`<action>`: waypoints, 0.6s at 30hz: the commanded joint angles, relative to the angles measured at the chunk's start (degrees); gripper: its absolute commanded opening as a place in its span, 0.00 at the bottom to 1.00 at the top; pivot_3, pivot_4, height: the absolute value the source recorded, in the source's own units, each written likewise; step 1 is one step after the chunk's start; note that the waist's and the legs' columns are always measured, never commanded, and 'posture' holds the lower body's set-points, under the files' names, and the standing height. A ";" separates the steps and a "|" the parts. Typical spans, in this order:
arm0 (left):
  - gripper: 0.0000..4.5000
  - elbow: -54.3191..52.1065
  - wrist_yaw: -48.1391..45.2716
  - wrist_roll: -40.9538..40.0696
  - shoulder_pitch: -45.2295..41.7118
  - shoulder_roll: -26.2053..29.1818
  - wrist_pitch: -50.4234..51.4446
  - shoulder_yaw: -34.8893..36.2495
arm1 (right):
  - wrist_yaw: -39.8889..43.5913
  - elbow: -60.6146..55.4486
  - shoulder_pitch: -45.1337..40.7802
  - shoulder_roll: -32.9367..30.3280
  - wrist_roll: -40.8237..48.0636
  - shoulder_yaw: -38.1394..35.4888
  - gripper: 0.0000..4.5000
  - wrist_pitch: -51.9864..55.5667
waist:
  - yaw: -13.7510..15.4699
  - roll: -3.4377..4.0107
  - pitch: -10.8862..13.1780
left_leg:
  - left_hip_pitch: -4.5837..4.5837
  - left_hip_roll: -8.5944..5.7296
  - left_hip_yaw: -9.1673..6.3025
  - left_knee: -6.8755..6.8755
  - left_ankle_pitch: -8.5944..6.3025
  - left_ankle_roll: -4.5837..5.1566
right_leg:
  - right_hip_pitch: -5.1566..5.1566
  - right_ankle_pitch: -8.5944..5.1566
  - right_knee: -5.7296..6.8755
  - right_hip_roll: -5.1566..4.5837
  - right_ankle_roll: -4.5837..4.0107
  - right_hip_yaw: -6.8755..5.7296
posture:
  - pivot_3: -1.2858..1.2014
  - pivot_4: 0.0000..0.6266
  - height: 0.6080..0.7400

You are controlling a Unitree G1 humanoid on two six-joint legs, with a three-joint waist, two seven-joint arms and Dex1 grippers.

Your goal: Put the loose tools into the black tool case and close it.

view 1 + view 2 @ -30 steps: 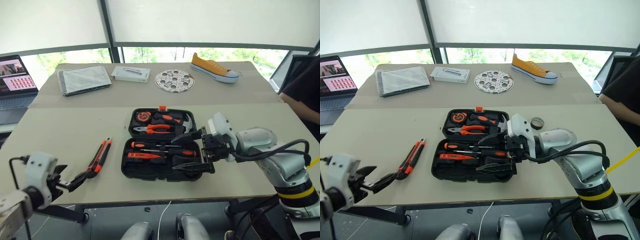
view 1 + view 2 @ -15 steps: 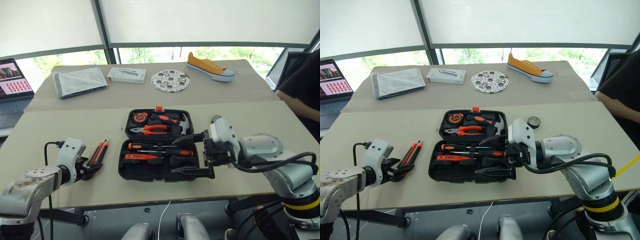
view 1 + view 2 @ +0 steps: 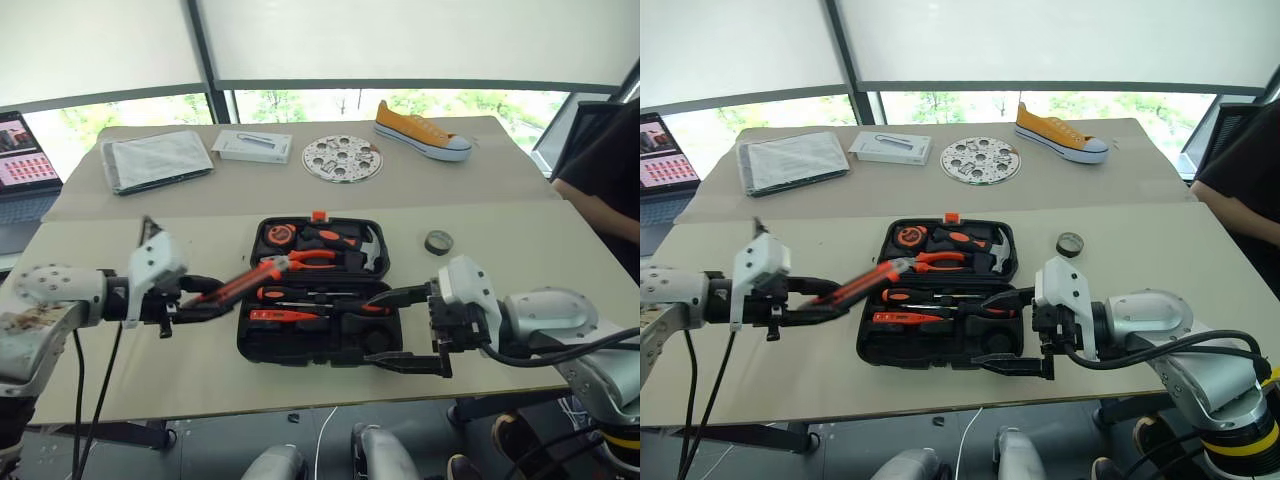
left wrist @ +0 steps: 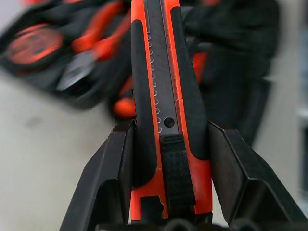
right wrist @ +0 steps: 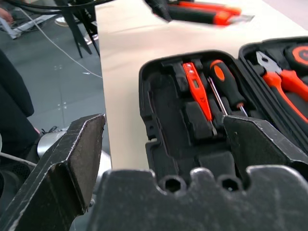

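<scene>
My left gripper (image 3: 200, 297) is shut on the black-orange utility knife (image 3: 238, 284), one of the loose tools. It holds the knife off the table, tip over the left edge of the open black tool case (image 3: 300, 352). In the left wrist view the knife (image 4: 163, 96) sits clamped between both fingers (image 4: 110, 178). Inside the case lie a red tester screwdriver (image 5: 199, 94) and a black-and-orange screwdriver (image 5: 226, 86). A small black tape roll (image 3: 437, 242) rests on the table right of the case. My right gripper (image 3: 400, 330) stands open at the case's front right corner, holding nothing.
Pliers, a hammer and a tape measure fill the case's lid half (image 3: 320, 240). On the far table sit a grey slab (image 3: 155, 158), a white box (image 3: 257, 146), a perforated disc (image 3: 343, 158) and a yellow sneaker (image 3: 423, 132); a laptop stands beyond the table's left edge. A person (image 3: 600, 170) sits at the right.
My left gripper closed on the utility knife, lifted it off the table and swung it right toward the case. My right gripper drew back slightly toward the table's near edge, still open.
</scene>
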 commanded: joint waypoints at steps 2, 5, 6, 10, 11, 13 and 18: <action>0.39 2.22 -9.70 5.65 -7.23 -1.63 -6.27 -10.89 | -2.92 -4.22 1.80 -0.19 0.84 -2.90 1.00 -0.21 | -0.01 0.00 0.00 | -0.09 0.04 -0.01 0.02 0.00 0.00 | -0.03 0.00 -0.04 0.00 -0.03 0.02 | 0.52 0.24 0.98; 0.39 5.86 -11.08 8.88 -11.67 -4.75 -7.27 -15.21 | -4.51 -5.41 2.84 -0.09 1.15 -3.38 1.00 0.11 | 0.06 -0.02 0.01 | -0.19 0.08 -0.02 0.13 0.04 0.06 | -0.06 0.02 -0.02 0.00 -0.04 0.07 | 0.52 0.24 0.98; 0.39 7.72 -11.15 10.18 -13.80 -6.67 -7.26 -16.92 | -5.30 -6.08 3.74 -0.02 1.19 -3.75 1.00 0.18 | 0.23 -0.02 0.01 | -0.22 0.09 -0.04 0.20 0.08 0.16 | -0.06 0.02 0.01 0.00 -0.04 0.10 | 0.52 0.24 0.98; 0.39 13.22 -10.77 13.79 -18.52 -11.33 -8.09 -19.90 | -7.44 -7.59 5.78 0.13 1.45 -4.44 1.00 0.29 | 0.58 -0.05 0.03 | -0.36 0.07 -0.16 0.37 0.23 0.53 | -0.05 0.05 0.05 0.01 0.01 0.09 | 0.52 0.24 0.98; 0.39 13.97 -11.10 14.38 -19.01 -11.74 -8.50 -20.26 | -7.82 -7.80 6.04 0.14 1.54 -4.53 1.00 0.30 | 0.54 -0.06 0.04 | -0.36 0.05 -0.16 0.41 0.22 0.54 | -0.07 0.05 0.13 0.01 0.01 0.11 | 0.52 0.24 0.98; 0.39 14.70 -11.53 15.09 -20.27 -12.75 -8.03 -20.94 | -8.57 -8.04 6.29 0.24 1.72 -4.62 1.00 0.34 | 0.27 -0.06 0.04 | -0.40 0.05 -0.14 0.50 0.22 0.56 | -0.13 0.05 0.19 0.02 0.01 0.12 | 0.52 0.24 0.98; 0.39 15.16 -12.11 15.53 -22.20 -14.55 -4.65 -21.35 | -9.75 -7.93 6.05 0.33 1.63 -4.22 1.00 0.29 | 0.34 -0.06 0.04 | -0.68 0.05 -0.14 0.76 0.23 0.56 | -0.40 0.06 0.31 0.01 -0.01 0.13 | 0.52 0.24 0.98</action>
